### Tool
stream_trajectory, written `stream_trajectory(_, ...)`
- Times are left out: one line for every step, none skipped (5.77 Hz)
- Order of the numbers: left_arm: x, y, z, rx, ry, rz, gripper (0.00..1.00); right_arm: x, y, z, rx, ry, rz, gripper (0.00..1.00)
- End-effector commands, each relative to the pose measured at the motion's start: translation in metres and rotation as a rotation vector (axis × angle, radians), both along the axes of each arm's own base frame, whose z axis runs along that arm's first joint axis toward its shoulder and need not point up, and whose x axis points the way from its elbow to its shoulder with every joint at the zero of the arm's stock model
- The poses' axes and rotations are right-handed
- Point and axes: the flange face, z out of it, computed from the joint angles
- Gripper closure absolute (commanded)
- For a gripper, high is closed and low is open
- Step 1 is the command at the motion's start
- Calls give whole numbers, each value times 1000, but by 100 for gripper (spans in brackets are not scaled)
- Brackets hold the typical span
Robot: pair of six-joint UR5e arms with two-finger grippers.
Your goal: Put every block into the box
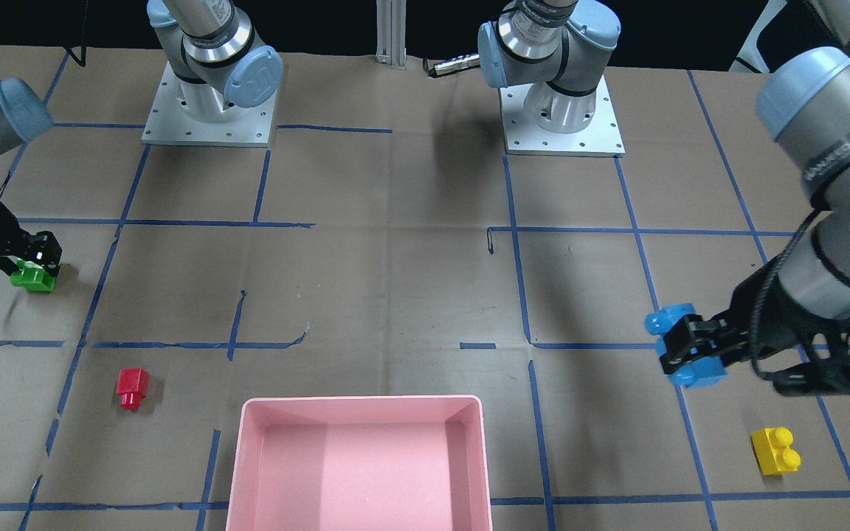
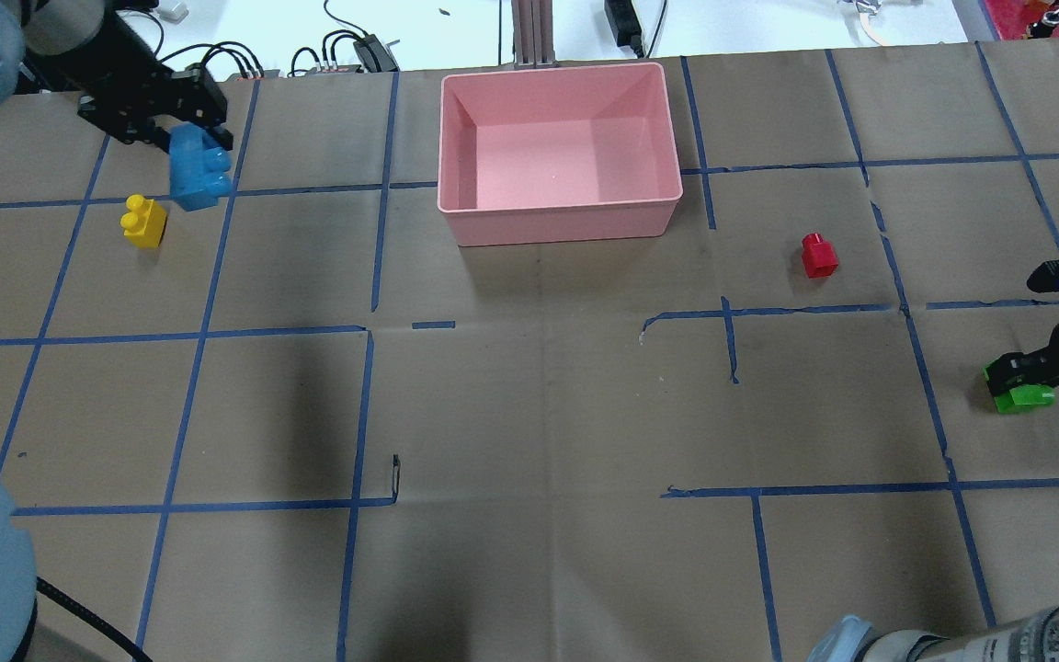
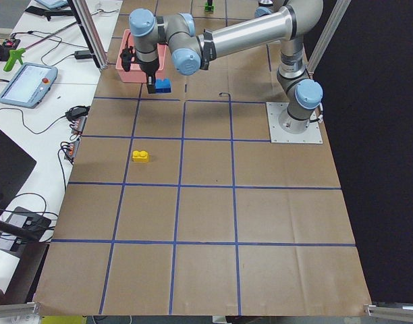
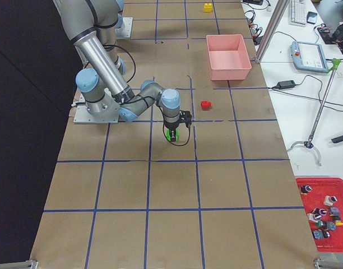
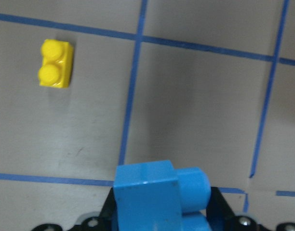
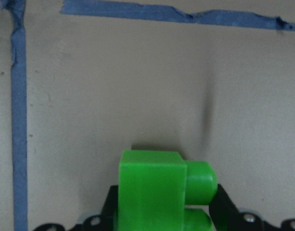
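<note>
My left gripper (image 1: 687, 346) (image 2: 189, 138) is shut on the blue brick (image 1: 698, 369) (image 2: 199, 170) (image 5: 152, 192) (image 3: 164, 86) and holds it above the table, left of the pink box (image 2: 559, 147) (image 1: 362, 461) (image 3: 132, 67) (image 4: 227, 56). The yellow brick (image 1: 775, 450) (image 2: 144, 221) (image 5: 56, 64) (image 3: 140, 156) lies on the table near it. My right gripper (image 1: 37, 258) (image 2: 1017, 377) is shut on the green brick (image 1: 34, 278) (image 2: 1021, 395) (image 6: 157, 192) (image 4: 171, 135), low over the table. The red brick (image 1: 131, 387) (image 2: 818, 255) (image 4: 205, 104) lies between it and the box. The box is empty.
The two arm bases (image 1: 211, 110) (image 1: 561, 110) stand at the robot's edge of the table. Blue tape lines (image 2: 364, 331) mark a grid on the brown table cover. Cables and a teach pendant (image 3: 28, 84) lie beyond the table's far edge.
</note>
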Motion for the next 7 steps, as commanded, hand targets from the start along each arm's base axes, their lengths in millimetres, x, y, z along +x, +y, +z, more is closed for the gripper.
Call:
stream_trajectory(-155,-46,-14,-18,16,-48,100,-13,-22,43,11,-7,6,91)
stream_trajectory(-205,-66,-36,-41,18,-86,100,-9,-34,58,-42,-58,22,94)
stream_trajectory(-221,-99,-76,-54,21,-101,100,-18,-48,89,-76,-33,45,94)
stream_trajectory(-228,-125,-111,-115,26,-106,100,-33,-64,132,-111,23,49,93)
stream_trajectory(-242,-135,-129,-185,28,-119,99,-31,-76,151,-110,3,90,95)
stream_trajectory(-247,-133,-131,-177,29,-98,90,-2,-101,165,-173,-19,150,96)
stream_trajectory(-269,-125,-131,-176,34,-78,48,18,-121,193,-219,-8,193,96)
